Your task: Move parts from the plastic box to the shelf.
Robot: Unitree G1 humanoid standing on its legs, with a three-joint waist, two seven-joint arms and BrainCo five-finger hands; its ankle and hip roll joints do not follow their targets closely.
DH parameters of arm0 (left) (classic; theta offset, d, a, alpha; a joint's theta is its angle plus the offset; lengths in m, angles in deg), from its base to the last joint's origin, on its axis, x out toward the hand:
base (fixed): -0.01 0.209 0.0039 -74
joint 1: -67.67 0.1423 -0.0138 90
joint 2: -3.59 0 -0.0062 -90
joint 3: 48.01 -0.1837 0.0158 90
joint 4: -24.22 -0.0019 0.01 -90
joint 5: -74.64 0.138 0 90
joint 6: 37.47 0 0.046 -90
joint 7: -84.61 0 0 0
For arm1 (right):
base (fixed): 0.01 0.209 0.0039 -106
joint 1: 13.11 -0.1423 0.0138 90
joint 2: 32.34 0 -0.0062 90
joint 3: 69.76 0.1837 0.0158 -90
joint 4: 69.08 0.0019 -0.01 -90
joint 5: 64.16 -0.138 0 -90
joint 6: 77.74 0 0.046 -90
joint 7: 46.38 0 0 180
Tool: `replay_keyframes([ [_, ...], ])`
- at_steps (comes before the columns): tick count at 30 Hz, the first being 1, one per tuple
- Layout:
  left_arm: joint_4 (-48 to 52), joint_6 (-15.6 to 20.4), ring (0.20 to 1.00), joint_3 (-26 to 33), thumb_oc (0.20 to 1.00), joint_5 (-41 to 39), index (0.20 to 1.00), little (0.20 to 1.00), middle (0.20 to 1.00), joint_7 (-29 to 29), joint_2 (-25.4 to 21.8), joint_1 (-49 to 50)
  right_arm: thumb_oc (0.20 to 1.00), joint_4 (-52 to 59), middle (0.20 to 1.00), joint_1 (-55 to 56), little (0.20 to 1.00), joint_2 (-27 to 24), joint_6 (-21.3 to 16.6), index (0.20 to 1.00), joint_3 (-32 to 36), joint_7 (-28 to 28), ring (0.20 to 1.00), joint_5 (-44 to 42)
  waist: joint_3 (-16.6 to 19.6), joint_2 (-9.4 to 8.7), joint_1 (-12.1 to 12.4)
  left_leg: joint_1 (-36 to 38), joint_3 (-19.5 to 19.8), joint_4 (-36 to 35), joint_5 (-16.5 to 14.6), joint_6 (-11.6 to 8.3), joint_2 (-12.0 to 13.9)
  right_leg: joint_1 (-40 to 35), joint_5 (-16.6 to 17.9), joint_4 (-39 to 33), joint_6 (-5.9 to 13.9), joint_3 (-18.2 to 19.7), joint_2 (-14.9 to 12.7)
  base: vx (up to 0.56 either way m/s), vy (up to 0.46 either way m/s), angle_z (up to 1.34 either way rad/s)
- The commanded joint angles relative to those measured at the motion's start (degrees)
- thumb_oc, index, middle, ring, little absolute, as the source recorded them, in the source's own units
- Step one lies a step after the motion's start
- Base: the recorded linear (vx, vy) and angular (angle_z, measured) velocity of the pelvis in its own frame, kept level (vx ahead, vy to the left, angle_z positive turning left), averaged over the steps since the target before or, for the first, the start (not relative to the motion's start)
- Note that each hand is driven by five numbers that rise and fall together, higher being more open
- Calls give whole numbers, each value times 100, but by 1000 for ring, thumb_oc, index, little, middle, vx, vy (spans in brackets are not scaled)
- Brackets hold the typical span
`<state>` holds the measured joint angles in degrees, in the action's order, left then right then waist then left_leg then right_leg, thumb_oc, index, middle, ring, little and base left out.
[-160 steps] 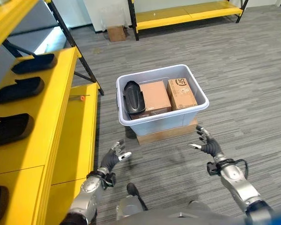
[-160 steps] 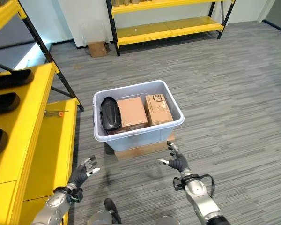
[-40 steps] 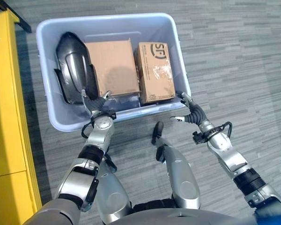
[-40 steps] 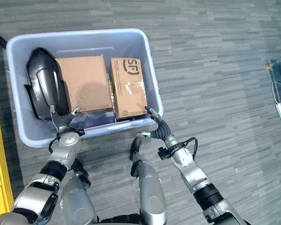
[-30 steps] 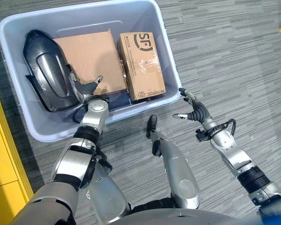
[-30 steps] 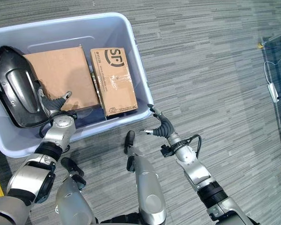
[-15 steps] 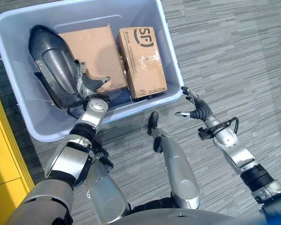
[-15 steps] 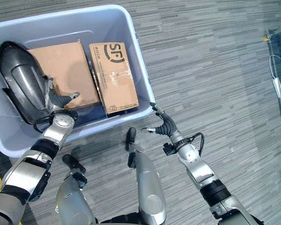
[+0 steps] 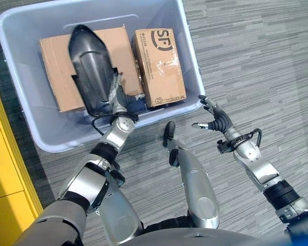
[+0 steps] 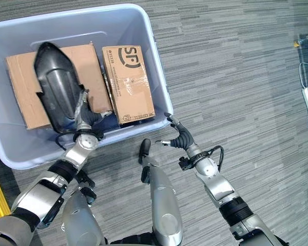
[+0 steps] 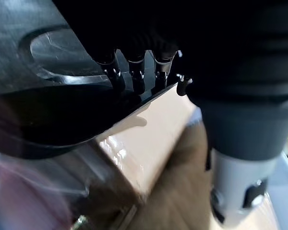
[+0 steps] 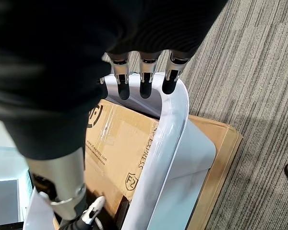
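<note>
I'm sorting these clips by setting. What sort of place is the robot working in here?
Probably a storeroom or a lab mock-up of a warehouse: grey striped carpet floor, a yellow shelf edge, and a plastic box holding cardboard boxes and a black part touched by the left hand.

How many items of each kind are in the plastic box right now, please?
Black parts: 1, the part touched by the left hand, lying over the plain box.
Cardboard boxes: 2, the plain box and the printed box.
Total: 3 in the plastic box.
</note>
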<state>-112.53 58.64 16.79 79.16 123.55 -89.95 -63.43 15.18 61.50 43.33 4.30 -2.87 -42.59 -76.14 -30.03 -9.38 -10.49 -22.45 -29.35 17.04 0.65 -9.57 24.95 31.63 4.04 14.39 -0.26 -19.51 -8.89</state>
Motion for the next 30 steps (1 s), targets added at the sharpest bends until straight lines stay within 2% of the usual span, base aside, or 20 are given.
replay_keyframes([
  [1, 439, 515, 1000, -144, 1000, 764, 1000, 1000, 1000, 583, -69, 114, 1000, 356, 1000, 92, 1000, -117, -400, 1000, 270, 19, 1000, 26, 24, -206, 12, -554, -131, 719, -167, -141, 250, -196, -582, 311, 867, -272, -529, 0, 0, 0],
  [4, 828, 839, 1000, -7, 1000, 1663, 1000, 1000, 1000, 1666, -233, 142, 1000, 259, 1000, 139, 1000, -128, -533, 1000, 228, 46, 1000, 37, 24, -197, 71, -486, -125, 717, -167, -143, 244, -267, -603, 323, 864, -285, -539, 0, 0, 0],
  [7, 1112, 1221, 1000, 180, 1000, 1957, 1000, 1000, 1000, 2433, -449, 154, 1000, 214, 1000, 209, 1000, -159, -682, 1000, 201, 76, 1000, 54, 24, -168, 121, -448, -88, 725, -146, -156, 231, -320, -635, 343, 849, -289, -541, 0, 0, 0],
  [9, 1382, 1609, 1000, 471, 1000, 2175, 1000, 1000, 1000, 3080, -694, 80, 1000, 224, 1000, 241, 1000, -199, -751, 1000, 193, 94, 1000, 65, 24, -135, 167, -418, -32, 730, -140, -167, 208, -368, -668, 349, 828, -286, -537, 7, -3, 2],
  [12, 1752, 1975, 1000, 914, 1000, 2396, 1000, 1000, 1000, 3661, -846, 35, 1000, 301, 1000, 305, 1000, -212, -784, 1000, 218, 79, 1000, 88, 24, -92, 212, -392, 46, 731, -130, -177, 179, -424, -700, 350, 814, -290, -541, 4, -1, 1],
  [14, 2124, 2231, 1000, 1314, 1000, 2242, 1000, 1000, 1000, 3926, -863, 46, 1000, 399, 1000, 325, 1000, -212, -678, 1000, 239, 69, 1000, 99, 26, -40, 264, -368, 133, 688, -121, -193, 155, -467, -733, 359, 803, -300, -562, 1, 2, 2],
  [16, 2232, 2275, 1000, 1418, 1000, 2200, 1000, 1000, 1000, 3973, -836, 76, 1000, 424, 1000, 315, 1000, -197, -631, 1000, 230, 67, 1000, 106, 26, -33, 284, -368, 166, 678, -110, -199, 147, -479, -755, 367, 795, -305, -559, -5, -6, 6],
  [18, 2362, 2305, 1000, 1556, 1000, 1842, 1000, 1000, 1000, 3890, -750, 146, 1000, 466, 1000, 314, 1000, -170, -576, 1000, 210, 103, 1000, 138, 27, -21, 319, -376, 203, 668, -91, -205, 150, -493, -781, 372, 781, -315, -562, -6, -6, 3],
  [19, 2341, 2170, 1000, 1627, 1000, 1255, 1000, 1000, 1000, 3603, -657, 178, 1000, 442, 1000, 253, 1000, -133, -523, 1000, 177, 108, 1000, 174, 27, -7, 338, -396, 247, 668, -57, -215, 158, -505, -806, 369, 766, -321, -548, -25, -10, 4],
  [22, 2134, 2074, 1000, 1677, 1000, 599, 1000, 1000, 1000, 3325, -535, 224, 1000, 443, 1000, 227, 1000, -93, -489, 1000, 142, 126, 1000, 213, 27, -16, 357, -421, 263, 679, -50, -217, 184, -512, -830, 367, 755, -342, -548, -20, -25, 3],
  [25, 1784, 1580, 1000, 1658, 1000, -884, 1000, 1000, 1000, 1944, -269, 364, 1000, 439, 1000, 163, 1000, -3, -401, 1000, 107, 125, 1000, 255, 27, -42, 388, -451, 280, 691, -9, -226, 226, -537, -836, 331, 750, -390, -517, -17, -47, -1],
  [29, 1317, 1069, 1000, 1388, 1000, -1921, 1000, 1000, 1000, 798, 54, 461, 1000, 474, 1000, 83, 1000, 34, -253, 1000, 140, 69, 1000, 252, 27, -90, 351, -455, 223, 688, 36, -231, 306, -538, -782, 295, 762, -427, -508, -6, -34, 4],
  [30, 1245, 1113, 1000, 1352, 1000, -2271, 1000, 1000, 1000, 728, 126, 469, 1000, 474, 1000, 71, 1000, 23, -236, 1000, 150, 40, 1000, 239, 27, -94, 332, -457, 205, 692, 36, -228, 319, -538, -778, 285, 753, -426, -498, 6, -7, 8],
])
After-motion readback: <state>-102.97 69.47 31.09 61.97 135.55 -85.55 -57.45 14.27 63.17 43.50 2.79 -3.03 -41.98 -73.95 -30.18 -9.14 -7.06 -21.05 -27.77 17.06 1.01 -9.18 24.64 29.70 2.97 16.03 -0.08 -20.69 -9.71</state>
